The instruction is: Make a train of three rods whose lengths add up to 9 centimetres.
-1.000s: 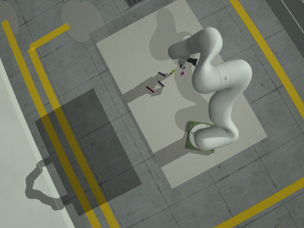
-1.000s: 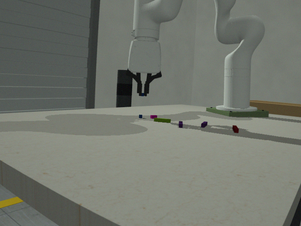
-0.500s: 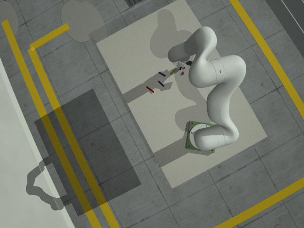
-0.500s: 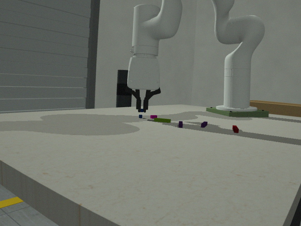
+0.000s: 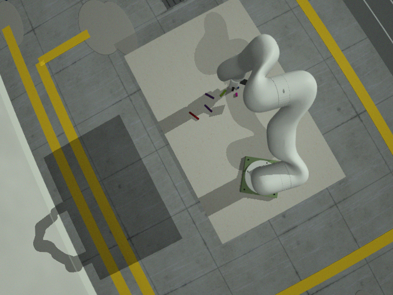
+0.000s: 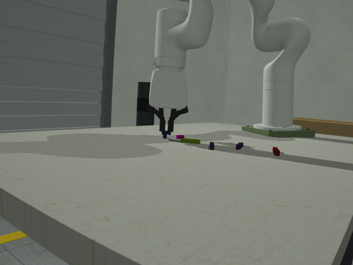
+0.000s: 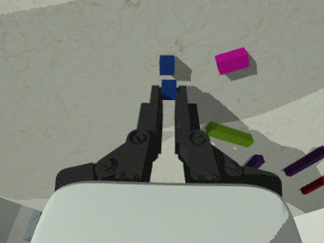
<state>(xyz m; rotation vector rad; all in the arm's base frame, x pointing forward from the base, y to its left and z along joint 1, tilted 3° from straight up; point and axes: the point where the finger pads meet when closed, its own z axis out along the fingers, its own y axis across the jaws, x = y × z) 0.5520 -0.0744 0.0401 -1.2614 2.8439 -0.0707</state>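
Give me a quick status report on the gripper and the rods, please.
Gripper shut on one blue rod, low over table. Second blue rod close by, train unbuilt. Magenta rod off to one side, apparently not in the way.
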